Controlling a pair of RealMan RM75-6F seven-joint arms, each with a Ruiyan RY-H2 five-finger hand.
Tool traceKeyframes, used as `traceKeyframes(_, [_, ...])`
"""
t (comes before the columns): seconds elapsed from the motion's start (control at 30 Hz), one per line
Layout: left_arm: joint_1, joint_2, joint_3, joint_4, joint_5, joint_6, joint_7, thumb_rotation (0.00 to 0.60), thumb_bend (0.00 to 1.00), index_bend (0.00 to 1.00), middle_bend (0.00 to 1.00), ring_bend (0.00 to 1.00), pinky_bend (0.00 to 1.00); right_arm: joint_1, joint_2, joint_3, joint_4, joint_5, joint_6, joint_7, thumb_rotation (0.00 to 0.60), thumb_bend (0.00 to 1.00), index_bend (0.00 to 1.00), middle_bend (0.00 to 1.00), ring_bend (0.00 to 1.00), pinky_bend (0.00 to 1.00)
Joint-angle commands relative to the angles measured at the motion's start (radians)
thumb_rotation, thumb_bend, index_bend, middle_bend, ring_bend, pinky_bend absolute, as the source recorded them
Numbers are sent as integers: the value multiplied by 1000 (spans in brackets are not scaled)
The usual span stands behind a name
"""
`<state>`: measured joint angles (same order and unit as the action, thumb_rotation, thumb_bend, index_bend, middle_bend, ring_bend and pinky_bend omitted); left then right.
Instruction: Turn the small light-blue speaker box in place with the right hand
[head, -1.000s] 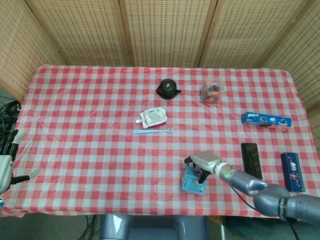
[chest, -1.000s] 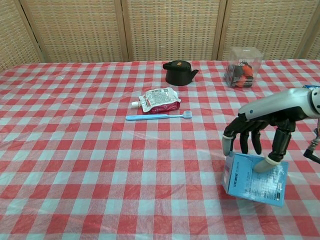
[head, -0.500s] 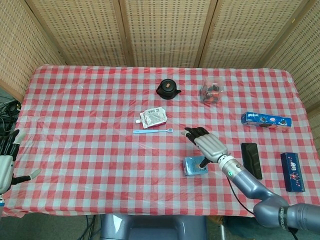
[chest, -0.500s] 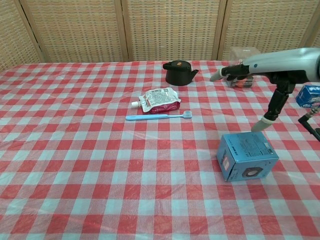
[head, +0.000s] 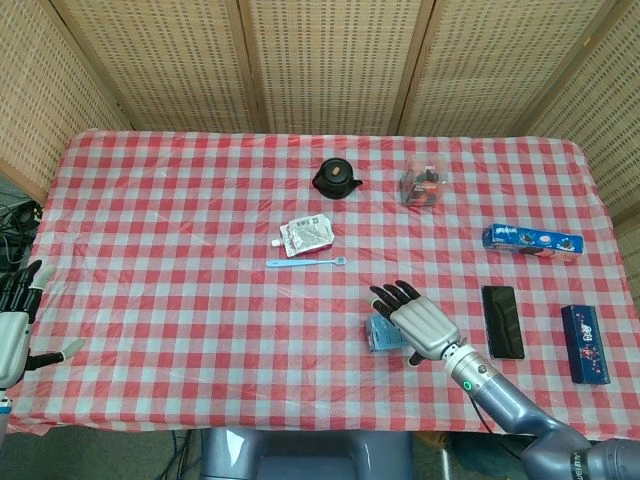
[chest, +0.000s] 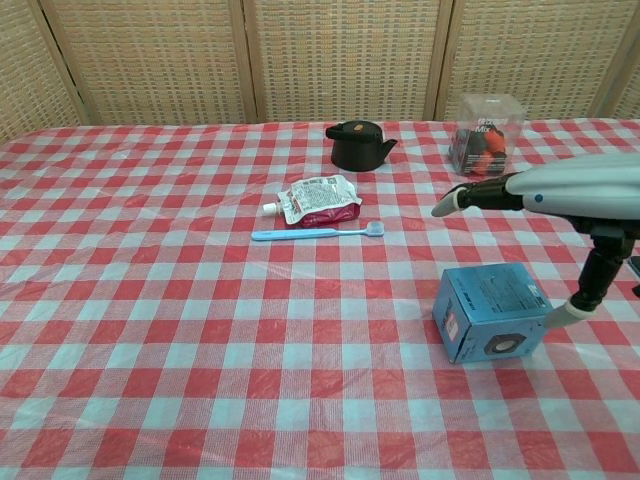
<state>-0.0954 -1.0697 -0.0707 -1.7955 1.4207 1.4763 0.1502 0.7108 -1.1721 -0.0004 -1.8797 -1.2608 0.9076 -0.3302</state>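
My right hand (head: 420, 323) is spread flat w/ fingers apart, holding nothing, hovering over the light-blue speaker box (chest: 492, 311). The box sits flat on the checked tablecloth (head: 180, 250), near the front edge on my right side, speaker-print face toward the chest cam. In chest view my thumb tip looks just beside the box's right front corner; can't tell if it's touching. The other fingers reach out well above the box, toward the toothbrush and the pouch.

To turn it in place I'd say: come down w/ fingers on one side and thumb on the opposite side, grip lightly near the middle, rotate abt the vertical w/o lifting or dragging. Box looks like light cardboard, so too much squeeze could dent it, and a push on one corner only would prob. slide it rather than spin it. Black phone (head: 502, 321) lies just to the right, so keep the wrist sweep tight. My left hand (head: 12, 330) hangs open off the table's left edge, not involved.
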Motion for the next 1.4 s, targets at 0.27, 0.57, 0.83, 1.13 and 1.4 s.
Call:
traceKeyframes(0.27, [-1, 2, -2, 4, -5, -3, -8, 600, 0, 0, 0, 0, 0, -73, -193, -48, 244, -149, 99, -24, 600, 141, 193, 199, 162, 192])
traceKeyframes(0.57, [-2, 5, -2, 5, -5, -5, -15, 600, 0, 0, 0, 0, 0, -91, -226, -15, 297, -237, 174, 95, 600, 567, 473, 521, 535, 512])
traceKeyframes(0.83, [-3, 8, -1, 5, -3, -5, -20, 600, 0, 0, 0, 0, 0, -43, -125, 71, 151, -113, 65, 178, 600, 660, 504, 543, 542, 523])
traceKeyframes(1.13, [-5, 9, -1, 5, -5, -9, -20, 600, 0, 0, 0, 0, 0, 116, 60, 163, 15, 214, -297, 301, 600, 725, 509, 545, 543, 526])
traceKeyframes(1.4, [-6, 14, -2, 4, -10, -14, -25, 600, 0, 0, 0, 0, 0, 266, 116, 170, 92, 397, -638, 442, 600, 794, 509, 546, 544, 526])
